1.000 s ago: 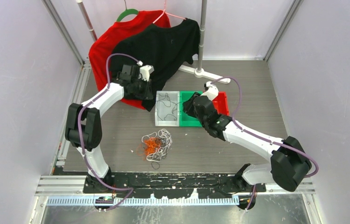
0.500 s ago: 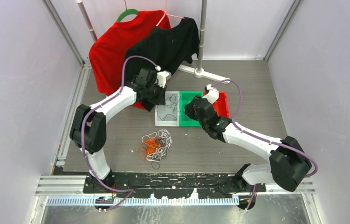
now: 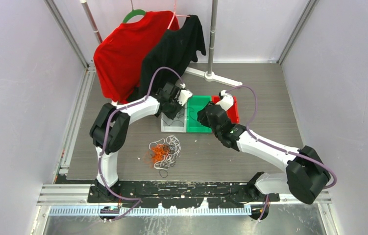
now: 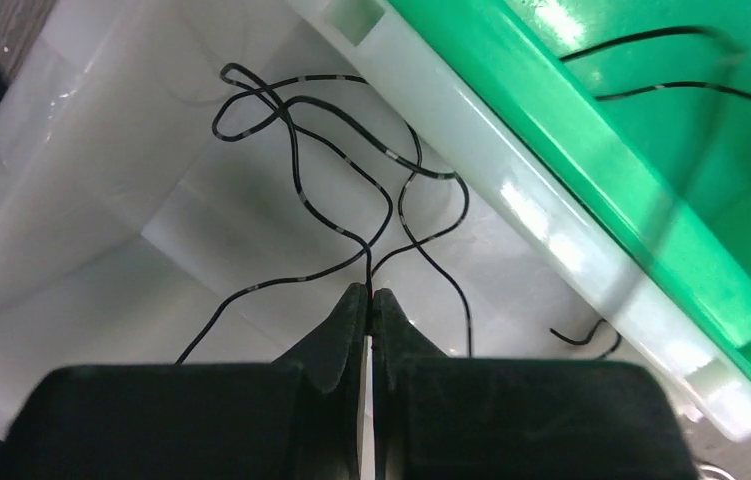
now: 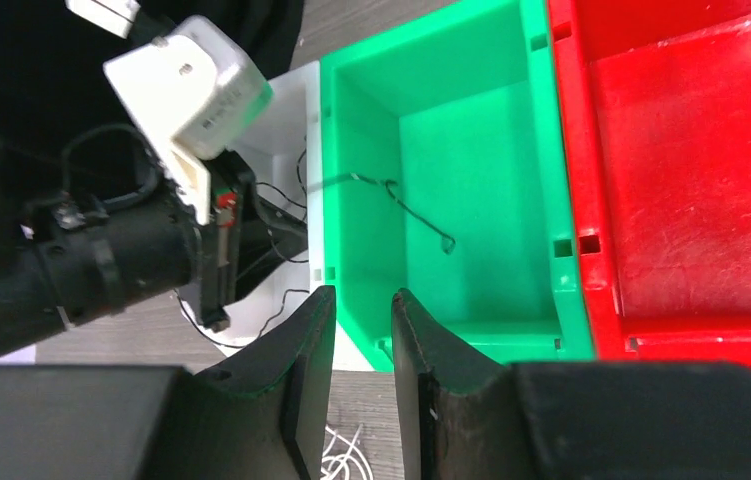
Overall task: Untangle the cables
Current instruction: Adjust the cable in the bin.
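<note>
Black cable [image 4: 293, 160] looping across the floor of the white bin [image 4: 101, 170], two strands running straight into the tips of the left gripper [image 4: 370, 292]. Clamped tight on that cable, fingers pressed together with no gap.

Left arm [image 3: 137, 107] reaching in from the left, squeezed right up against the hem of the black shirt [image 3: 172, 44] hanging off the rack beside a red shirt [image 3: 118, 49]. Pretty crowded on that side. From the right wrist view, same arm blocking most of the white bin.

Right gripper [image 5: 363, 300] hovering over the near edge of the green bin [image 5: 431, 130], fingers apart with nothing between them. The thin black cable from the white bin running over the divider into the green one. Red bin [image 5: 691, 170] butted against the green one, on the side away from the white.

Main tangle [image 3: 164, 151] of orange and white cables, plus a few dark loops, sitting on the table [image 3: 270, 98] nearer the arm bases, well apart from both grippers. Rack pole [image 3: 212, 39] standing behind the bins.
</note>
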You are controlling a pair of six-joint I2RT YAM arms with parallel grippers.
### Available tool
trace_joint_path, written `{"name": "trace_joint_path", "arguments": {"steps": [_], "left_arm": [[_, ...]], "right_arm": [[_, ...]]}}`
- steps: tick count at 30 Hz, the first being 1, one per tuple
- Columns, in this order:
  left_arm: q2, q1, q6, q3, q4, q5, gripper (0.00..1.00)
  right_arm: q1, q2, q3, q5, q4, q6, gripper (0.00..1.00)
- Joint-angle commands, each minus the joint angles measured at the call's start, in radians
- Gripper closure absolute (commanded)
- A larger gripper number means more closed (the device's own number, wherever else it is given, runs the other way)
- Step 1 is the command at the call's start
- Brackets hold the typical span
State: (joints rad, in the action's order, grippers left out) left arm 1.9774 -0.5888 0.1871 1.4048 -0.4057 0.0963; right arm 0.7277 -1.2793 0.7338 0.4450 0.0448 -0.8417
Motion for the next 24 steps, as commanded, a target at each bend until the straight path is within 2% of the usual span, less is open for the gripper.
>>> {"name": "trace_joint_path", "arguments": {"steps": [1, 3, 5, 9, 11, 18, 22, 24], "left_arm": [[0.005, -0.006, 0.088, 0.009, 0.076, -0.078, 0.98], [0.001, -0.006, 0.091, 0.017, 0.074, -0.088, 0.97], [-0.021, -0.006, 0.089, 0.029, 0.057, -0.087, 0.91], [-0.105, -0.001, 0.041, 0.057, -0.008, -0.028, 0.68], [-0.146, 0.000, 0.017, 0.071, -0.050, 0.014, 0.61], [-0.234, 0.017, -0.020, 0.110, -0.186, 0.116, 0.46], [-0.262, 0.036, -0.022, 0.150, -0.257, 0.160, 0.40], [-0.274, 0.049, -0.024, 0.192, -0.295, 0.183, 0.32]], "right_arm": [[-0.018, 0.061, -0.007, 0.046, 0.017, -0.002, 0.67], [-0.023, 0.051, -0.004, 0.042, 0.017, 0.002, 0.67], [-0.025, 0.032, 0.004, 0.035, 0.018, 0.005, 0.67], [-0.025, -0.033, 0.046, 0.026, -0.016, 0.014, 0.60], [-0.025, -0.066, 0.054, 0.024, -0.017, 0.012, 0.58], [-0.024, -0.170, 0.093, 0.006, 0.026, 0.045, 0.55], [-0.024, -0.255, 0.145, -0.003, 0.078, 0.157, 0.52], [-0.025, -0.295, 0.179, -0.004, 0.100, 0.229, 0.52]]}}
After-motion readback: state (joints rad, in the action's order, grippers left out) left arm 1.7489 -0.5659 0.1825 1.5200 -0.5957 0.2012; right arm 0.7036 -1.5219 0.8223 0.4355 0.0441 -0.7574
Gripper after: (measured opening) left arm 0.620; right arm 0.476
